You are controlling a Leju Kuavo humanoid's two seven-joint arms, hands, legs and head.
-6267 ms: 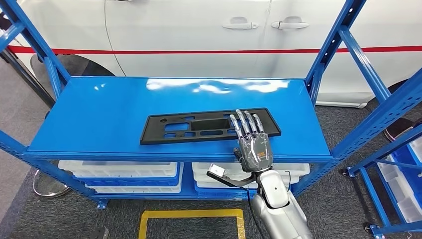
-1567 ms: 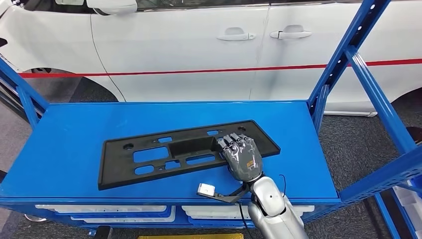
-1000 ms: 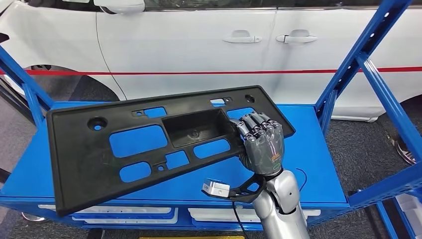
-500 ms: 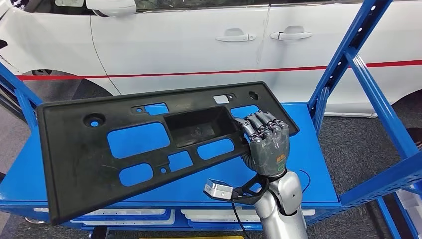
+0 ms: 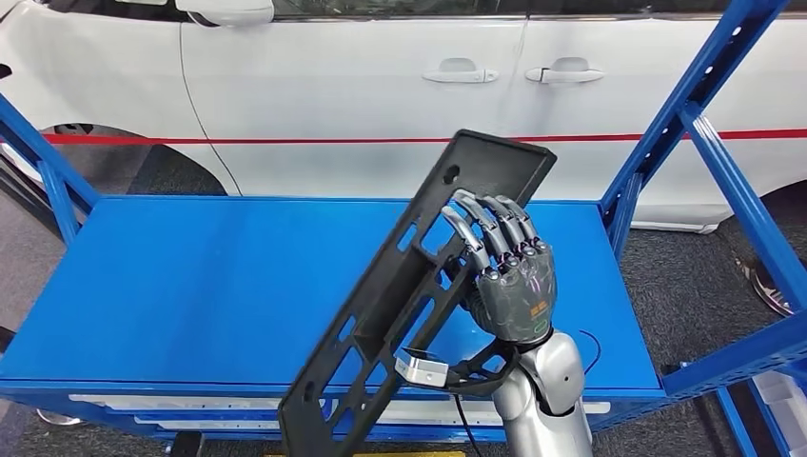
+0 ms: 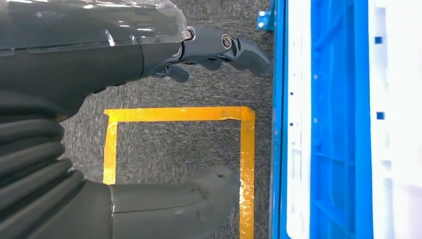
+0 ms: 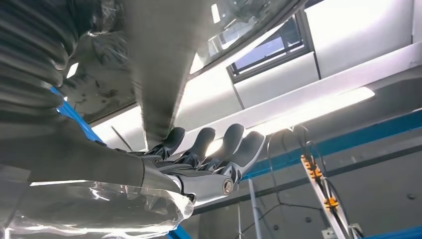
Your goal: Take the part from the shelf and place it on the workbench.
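The part (image 5: 376, 309) is a long black plastic plate with several cut-outs. My right hand (image 5: 514, 286) grips it near its upper end, fingers lying across its near face. It hangs above the blue shelf top (image 5: 190, 276), tilted steeply on end, with its lower end out past the shelf's front edge. In the right wrist view the part (image 7: 159, 64) is a dark slab over the curled fingers (image 7: 209, 149). My left hand (image 6: 124, 55) hangs by the shelf's lower level, fingers apart and holding nothing.
A white car (image 5: 381, 86) with a red stripe stands right behind the shelf. Blue uprights (image 5: 685, 105) rise at the shelf's right end. White and blue bins (image 6: 338, 124) sit on the lower level. A yellow tape square (image 6: 246, 164) marks the grey floor.
The part has swung from lying broadside across the shelf to standing steeply on end, its left end dropping toward the front edge. My right hand has turned with it.
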